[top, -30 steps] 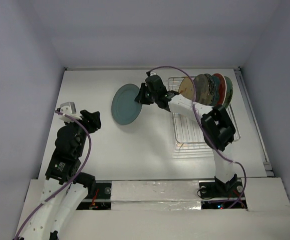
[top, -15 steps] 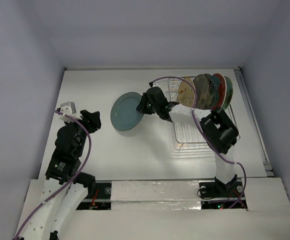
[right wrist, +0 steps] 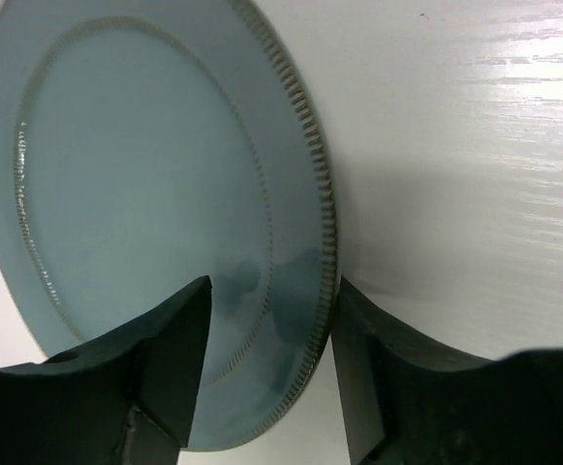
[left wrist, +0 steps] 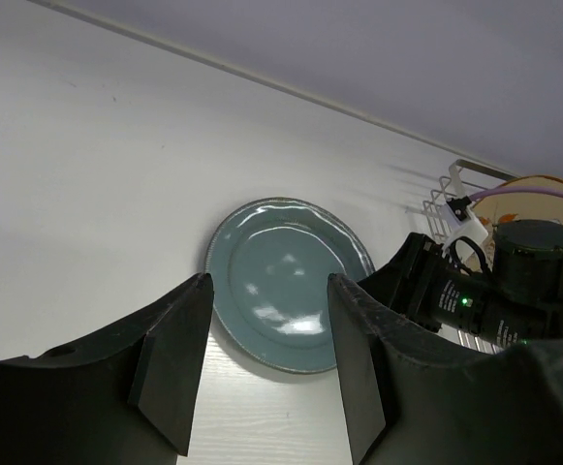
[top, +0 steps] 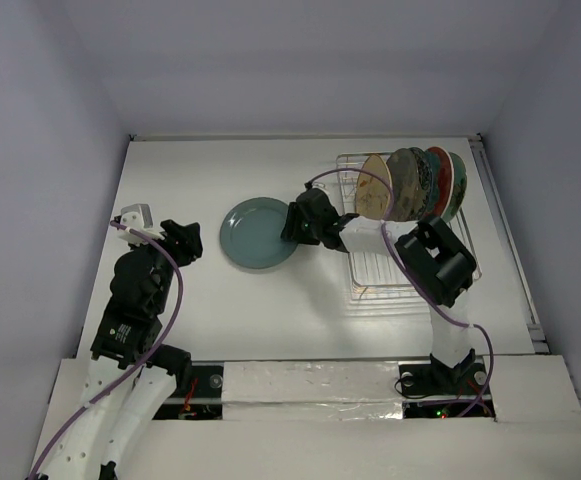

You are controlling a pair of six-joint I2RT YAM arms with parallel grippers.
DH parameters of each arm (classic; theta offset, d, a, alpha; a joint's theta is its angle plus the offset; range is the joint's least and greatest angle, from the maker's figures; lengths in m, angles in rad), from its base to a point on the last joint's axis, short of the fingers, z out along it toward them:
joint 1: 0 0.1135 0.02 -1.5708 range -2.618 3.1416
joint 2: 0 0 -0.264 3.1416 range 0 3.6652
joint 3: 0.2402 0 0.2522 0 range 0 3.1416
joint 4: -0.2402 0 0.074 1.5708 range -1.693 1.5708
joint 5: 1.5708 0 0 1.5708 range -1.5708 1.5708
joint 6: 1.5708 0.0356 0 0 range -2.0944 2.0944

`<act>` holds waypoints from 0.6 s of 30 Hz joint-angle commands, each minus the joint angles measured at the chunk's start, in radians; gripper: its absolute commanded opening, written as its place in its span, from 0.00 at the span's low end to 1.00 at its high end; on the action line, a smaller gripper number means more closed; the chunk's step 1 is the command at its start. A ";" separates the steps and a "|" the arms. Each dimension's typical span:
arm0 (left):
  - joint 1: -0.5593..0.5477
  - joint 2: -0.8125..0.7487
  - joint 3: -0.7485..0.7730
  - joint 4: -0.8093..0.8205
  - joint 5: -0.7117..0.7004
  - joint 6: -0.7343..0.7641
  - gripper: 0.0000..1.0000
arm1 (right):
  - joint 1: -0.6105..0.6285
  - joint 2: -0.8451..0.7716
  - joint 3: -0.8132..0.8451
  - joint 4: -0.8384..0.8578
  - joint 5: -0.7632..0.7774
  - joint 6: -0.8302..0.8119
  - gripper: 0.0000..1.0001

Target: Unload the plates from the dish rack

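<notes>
The teal plate (top: 258, 232) lies flat on the white table, left of the dish rack (top: 402, 262). My right gripper (top: 296, 224) is at the plate's right rim. In the right wrist view its jaws stand apart astride the rim (right wrist: 322, 291), one finger over the plate's face, the other at its outer edge. Several plates (top: 410, 183) stand upright in the rack's far end: brown patterned, darker patterned, red-rimmed and green. My left gripper (top: 183, 240) is open and empty, left of the teal plate (left wrist: 289, 281), which shows beyond its fingers.
The rack's near half holds no plates, only wires (top: 380, 270). The right arm's elbow (top: 435, 255) hangs over the rack. A purple cable (top: 355, 175) loops from the right wrist in front of the standing plates. Walls close the table at back and sides.
My right gripper has carried the teal plate down and toward me, tipping it from upright to flat on the table. The left arm has not moved.
</notes>
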State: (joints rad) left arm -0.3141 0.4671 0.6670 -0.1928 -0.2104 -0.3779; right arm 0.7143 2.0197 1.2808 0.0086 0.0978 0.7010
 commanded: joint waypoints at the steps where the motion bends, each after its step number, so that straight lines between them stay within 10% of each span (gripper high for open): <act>1: -0.005 -0.008 -0.006 0.029 0.003 0.000 0.48 | 0.007 0.011 -0.001 0.019 0.022 -0.012 0.59; 14: -0.005 -0.010 -0.006 0.027 0.003 0.002 0.48 | 0.016 -0.107 0.052 -0.154 0.098 -0.095 0.72; 16: -0.005 -0.012 -0.004 0.027 0.003 0.002 0.48 | 0.016 -0.194 0.072 -0.189 0.123 -0.129 0.68; 18: -0.005 -0.012 -0.004 0.026 0.003 0.000 0.48 | 0.016 -0.265 0.078 -0.240 0.184 -0.161 0.42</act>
State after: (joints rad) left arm -0.3141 0.4667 0.6670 -0.1928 -0.2100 -0.3779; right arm 0.7216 1.9186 1.2877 -0.1589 0.1745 0.6125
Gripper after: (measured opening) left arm 0.474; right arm 0.519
